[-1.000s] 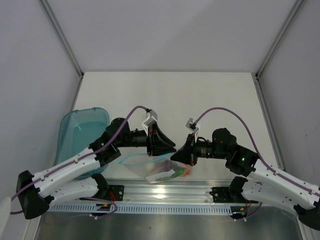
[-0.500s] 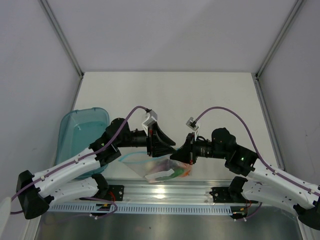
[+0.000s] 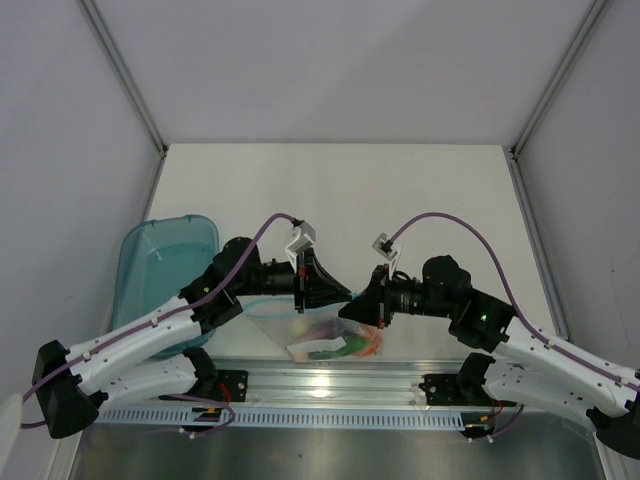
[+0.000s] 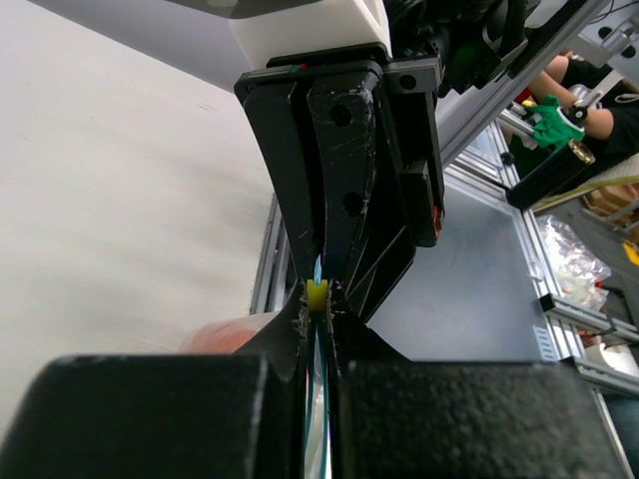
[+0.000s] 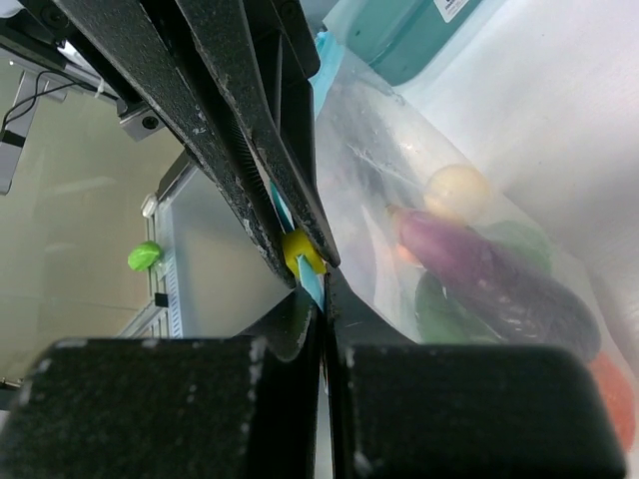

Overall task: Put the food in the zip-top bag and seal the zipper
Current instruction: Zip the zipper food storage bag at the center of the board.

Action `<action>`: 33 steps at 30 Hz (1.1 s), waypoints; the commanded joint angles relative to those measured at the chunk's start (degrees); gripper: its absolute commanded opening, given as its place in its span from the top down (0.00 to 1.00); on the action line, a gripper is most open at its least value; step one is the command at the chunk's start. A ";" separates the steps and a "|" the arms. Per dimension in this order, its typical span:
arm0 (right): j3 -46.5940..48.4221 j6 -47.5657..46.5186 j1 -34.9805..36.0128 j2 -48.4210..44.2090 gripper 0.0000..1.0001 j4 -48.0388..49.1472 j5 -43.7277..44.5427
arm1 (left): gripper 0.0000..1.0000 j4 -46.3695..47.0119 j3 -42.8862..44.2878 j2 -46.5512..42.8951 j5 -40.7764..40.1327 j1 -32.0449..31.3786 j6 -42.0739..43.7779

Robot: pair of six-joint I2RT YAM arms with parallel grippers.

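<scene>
Clamps the zipper [image 5: 312, 284] with left gripper [image 3: 345, 297] and right gripper [image 3: 350, 308], both pinched closed on the blue strip, tips meeting nose to nose at a yellow tab [image 5: 300, 249]. Holds the bag [image 3: 300, 325] by its mouth, sagging below them at the table's [image 3: 400, 190] near edge. Carries food [image 3: 345, 345] inside: eggplant [image 5: 489, 279], egg [image 5: 457, 190], green pieces. Hangs just right of the tray [image 3: 160, 260].

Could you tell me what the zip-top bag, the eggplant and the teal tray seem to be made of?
Zip-top bag: thin clear glossy plastic film; creased, food shows through.
Eggplant: smooth purple, probably moulded plastic; soft sheen.
Teal tray: translucent plastic, apparently rigid; even rim.
</scene>
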 commanded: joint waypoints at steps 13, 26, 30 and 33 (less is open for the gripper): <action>-2.30 7.11 1.23 -5.98 1.00 5.82 15.52 | 0.99 -1.30 -0.34 0.65 -0.24 -0.24 0.32; -4.41 9.67 1.14 -9.68 1.00 5.99 19.66 | 0.99 -4.02 -1.22 1.61 1.34 -0.24 0.40; -4.15 5.55 0.79 -8.37 1.00 6.26 13.55 | 0.99 -4.02 -0.87 1.44 1.43 -0.15 -0.03; -2.92 -0.32 0.44 -6.26 1.00 6.26 6.08 | 1.00 -5.07 1.06 1.88 1.43 0.02 -0.74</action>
